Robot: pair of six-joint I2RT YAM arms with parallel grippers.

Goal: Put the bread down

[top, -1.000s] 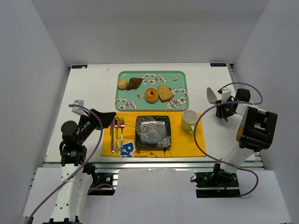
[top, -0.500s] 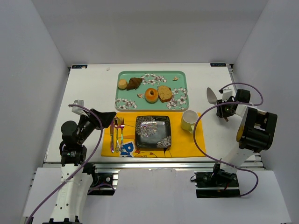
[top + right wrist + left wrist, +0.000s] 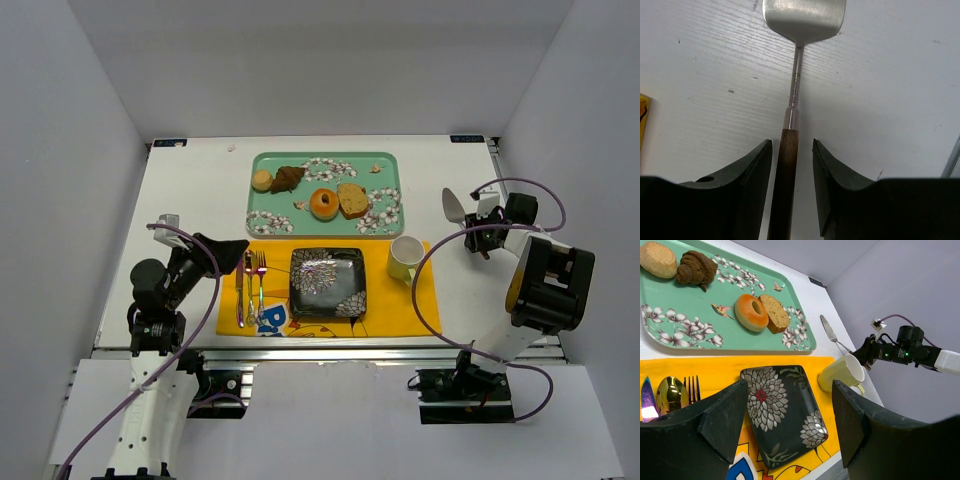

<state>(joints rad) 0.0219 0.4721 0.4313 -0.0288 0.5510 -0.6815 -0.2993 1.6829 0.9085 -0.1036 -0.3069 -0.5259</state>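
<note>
The bread (image 3: 288,178), a dark brown croissant-like pastry (image 3: 696,270), lies at the back left of the green floral tray (image 3: 255,218). My left gripper (image 3: 228,248) hangs open over the left side of the orange placemat, empty, its fingers (image 3: 720,415) framing the black flowered plate (image 3: 782,415). My right gripper (image 3: 482,234) is low over the table at the far right. Its jaws (image 3: 792,150) straddle the wooden handle of a metal spatula (image 3: 795,95), with a gap showing on each side. The spatula lies flat on the table.
On the tray also lie a round bun (image 3: 262,180), a golden ring donut (image 3: 324,203) and a tan bread slice (image 3: 351,199). A pale yellow mug (image 3: 404,258) stands on the placemat's right end. Cutlery (image 3: 250,285) lies left of the plate (image 3: 327,283).
The right wrist has stayed about where it was, and its jaws have come a little closer round the spatula handle. The left arm and the food have not moved.
</note>
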